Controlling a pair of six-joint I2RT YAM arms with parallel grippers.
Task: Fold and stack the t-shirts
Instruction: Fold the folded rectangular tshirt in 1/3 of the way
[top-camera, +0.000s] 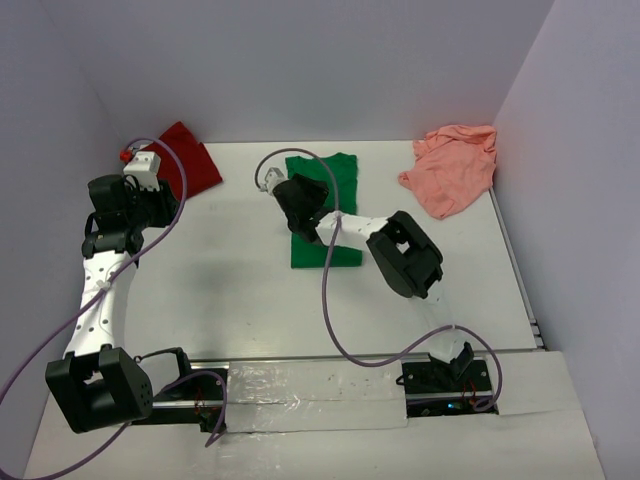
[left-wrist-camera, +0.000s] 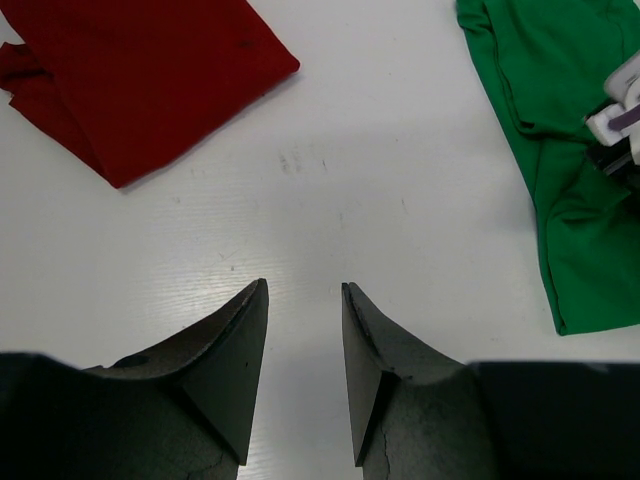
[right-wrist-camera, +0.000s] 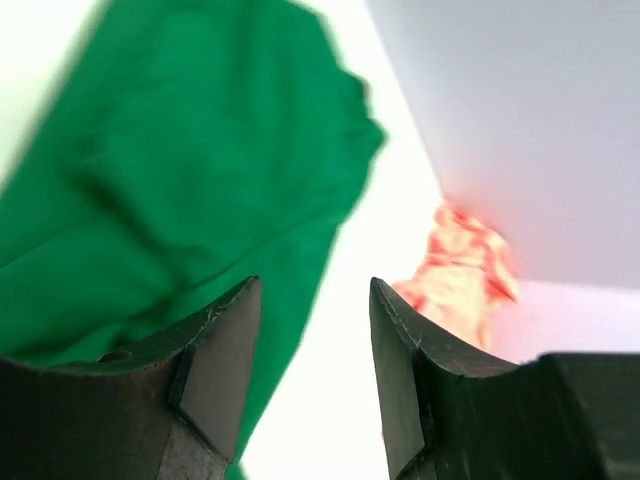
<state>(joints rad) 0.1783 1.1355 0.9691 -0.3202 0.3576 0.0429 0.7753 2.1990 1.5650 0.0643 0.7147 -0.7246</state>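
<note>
Bright green t-shirt (top-camera: 309, 256), dark red t-shirt (top-camera: 194, 158), salmon pink t-shirt (top-camera: 455, 170), white table (top-camera: 250, 290)

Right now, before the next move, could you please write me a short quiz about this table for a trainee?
1. True or false: the left claw grips the dark red cloth t-shirt.
2. How does the salmon pink cloth t-shirt lie?
3. The right claw hangs at the edge of which t-shirt? A. dark red B. bright green cloth t-shirt C. salmon pink
Key: 1. False, it is open over the bare table. 2. Crumpled, in the far right corner. 3. B.
</note>
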